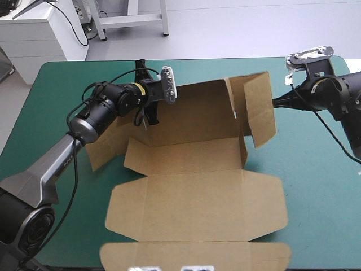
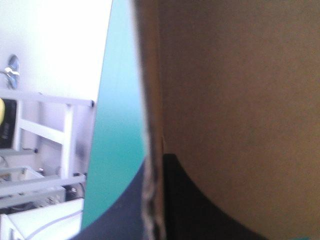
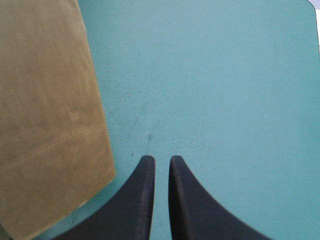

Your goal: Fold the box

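The brown box (image 1: 192,192) lies in the middle of the table, its base and lid flat and its far wall (image 1: 197,110) standing. My left gripper (image 1: 151,110) is at that wall's left end. In the left wrist view the left gripper (image 2: 155,167) is shut on the board's edge, one black finger on each side, and the box (image 2: 240,100) fills the right half. My right gripper (image 1: 276,101) sits just outside the raised right flap (image 1: 259,107). It is shut on nothing (image 3: 161,160), with the flap (image 3: 45,115) beside it and not touching.
Bare teal-green cover (image 1: 316,186) stretches to the right of the box and ahead of the right gripper (image 3: 225,75). The lid's front flap (image 1: 192,254) reaches the table's near edge. A side flap (image 1: 104,144) lies under the left arm.
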Robot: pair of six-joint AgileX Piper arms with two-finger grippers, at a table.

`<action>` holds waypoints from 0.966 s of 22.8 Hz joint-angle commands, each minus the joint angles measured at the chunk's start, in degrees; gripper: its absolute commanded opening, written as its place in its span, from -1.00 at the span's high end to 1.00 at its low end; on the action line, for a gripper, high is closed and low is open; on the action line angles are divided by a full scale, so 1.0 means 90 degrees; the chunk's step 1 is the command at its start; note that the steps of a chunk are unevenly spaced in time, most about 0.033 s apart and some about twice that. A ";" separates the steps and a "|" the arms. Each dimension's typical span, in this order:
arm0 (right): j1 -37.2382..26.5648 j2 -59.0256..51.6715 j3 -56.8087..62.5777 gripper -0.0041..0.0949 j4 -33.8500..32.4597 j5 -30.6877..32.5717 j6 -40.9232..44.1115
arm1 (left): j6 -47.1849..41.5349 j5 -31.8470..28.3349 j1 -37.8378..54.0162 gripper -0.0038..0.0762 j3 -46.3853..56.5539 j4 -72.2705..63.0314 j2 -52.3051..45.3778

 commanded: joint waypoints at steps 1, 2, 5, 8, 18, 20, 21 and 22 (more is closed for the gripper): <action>-0.0043 -0.0220 -0.0162 0.74 -0.0152 -0.0204 0.0020 | 0.0010 -0.0821 -0.0542 0.92 -0.0234 0.0615 -0.0318; -0.0043 -0.0220 -0.0162 0.74 -0.0152 -0.0204 0.0020 | -0.0005 -0.0821 -0.0622 0.92 -0.0234 0.0709 -0.0318; -0.0043 -0.0220 -0.0162 0.74 -0.0152 -0.0204 0.0050 | -0.0737 -0.0821 -0.1036 0.92 -0.0234 0.1456 -0.0318; -0.0043 -0.0220 -0.0162 0.74 -0.0152 -0.0204 0.0063 | -0.2800 -0.0778 -0.1105 0.92 -0.0220 0.2694 -0.0318; -0.0043 -0.0220 -0.0162 0.74 0.0077 -0.0386 0.0090 | -0.4378 -0.0005 -0.1437 0.92 -0.0193 0.4581 -0.0318; -0.0043 -0.0220 -0.0162 0.74 0.0123 -0.0442 0.0090 | -0.4301 -0.0005 -0.1574 0.92 -0.0108 0.4880 -0.0318; -0.0043 -0.0220 -0.0162 0.74 0.0135 -0.0455 0.0090 | -0.4301 -0.0005 -0.1656 0.92 -0.0042 0.5110 -0.0318; -0.0043 -0.0220 -0.0162 0.74 0.0161 -0.0471 0.0090 | -0.4301 -0.0005 -0.1717 0.92 0.0021 0.5267 -0.0318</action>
